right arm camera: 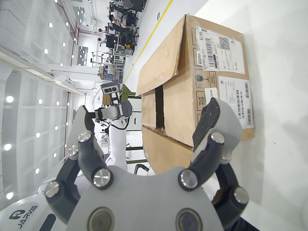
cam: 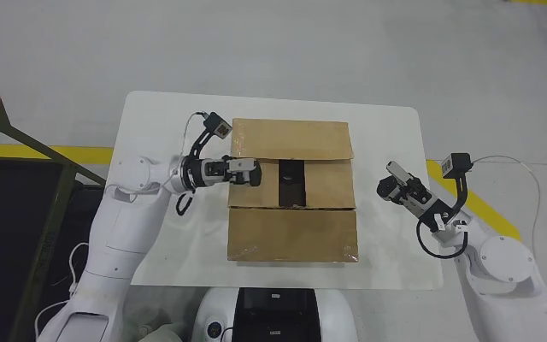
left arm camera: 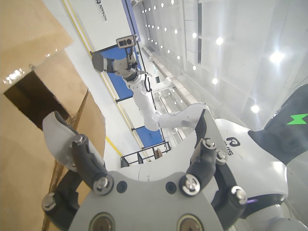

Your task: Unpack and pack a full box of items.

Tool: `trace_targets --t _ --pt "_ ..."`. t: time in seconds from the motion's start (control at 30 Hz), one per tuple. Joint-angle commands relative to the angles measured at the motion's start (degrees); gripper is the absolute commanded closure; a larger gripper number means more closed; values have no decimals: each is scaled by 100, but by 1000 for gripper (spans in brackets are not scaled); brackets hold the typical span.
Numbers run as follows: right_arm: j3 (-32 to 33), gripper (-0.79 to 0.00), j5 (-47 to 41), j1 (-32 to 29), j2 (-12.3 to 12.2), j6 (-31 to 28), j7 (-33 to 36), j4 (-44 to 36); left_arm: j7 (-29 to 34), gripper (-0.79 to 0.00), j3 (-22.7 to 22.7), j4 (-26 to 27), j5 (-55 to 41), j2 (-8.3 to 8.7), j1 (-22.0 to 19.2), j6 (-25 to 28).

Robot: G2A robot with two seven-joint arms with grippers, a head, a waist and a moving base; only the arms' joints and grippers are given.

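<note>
A brown cardboard box (cam: pixel 291 232) stands in the middle of the white table (cam: pixel 162 248). Its left and right flaps are folded in, leaving a dark gap (cam: pixel 291 181) at the centre; what lies inside is too dark to tell. My left gripper (cam: pixel 254 171) is at the box's left edge, open and holding nothing. In the left wrist view its fingers (left arm camera: pixel 57 131) stand wide apart beside the box (left arm camera: pixel 26 37), one close to the flap edge. My right gripper (cam: pixel 394 183) hovers open to the right of the box, apart from it. The right wrist view faces the box's labelled side (right arm camera: pixel 166 68).
Bare table strips lie left, right and behind the box; the box's front edge is close to the table's near edge. A dark frame (cam: pixel 38 214) stands off the table to the left. A yellow floor line (cam: pixel 51 152) runs behind.
</note>
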State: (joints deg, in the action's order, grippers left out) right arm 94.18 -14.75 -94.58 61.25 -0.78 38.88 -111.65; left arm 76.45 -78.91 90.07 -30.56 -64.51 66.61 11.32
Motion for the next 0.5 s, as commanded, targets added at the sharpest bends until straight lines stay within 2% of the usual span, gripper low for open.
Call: trace_targets --t 0.0,0.23,0.33,0.47 --pt "0 -785 0 0 0 0 0 0 170 -785 6 -15 -13 21 15 -79" --pt "0 -785 0 0 0 0 0 0 302 -785 0 -106 117 79 23 -203" --pt "0 -785 0 0 0 0 0 0 290 -785 12 -158 257 109 23 -420" --pt "0 -785 0 0 0 0 0 0 -27 -785 4 -212 407 132 50 -621"
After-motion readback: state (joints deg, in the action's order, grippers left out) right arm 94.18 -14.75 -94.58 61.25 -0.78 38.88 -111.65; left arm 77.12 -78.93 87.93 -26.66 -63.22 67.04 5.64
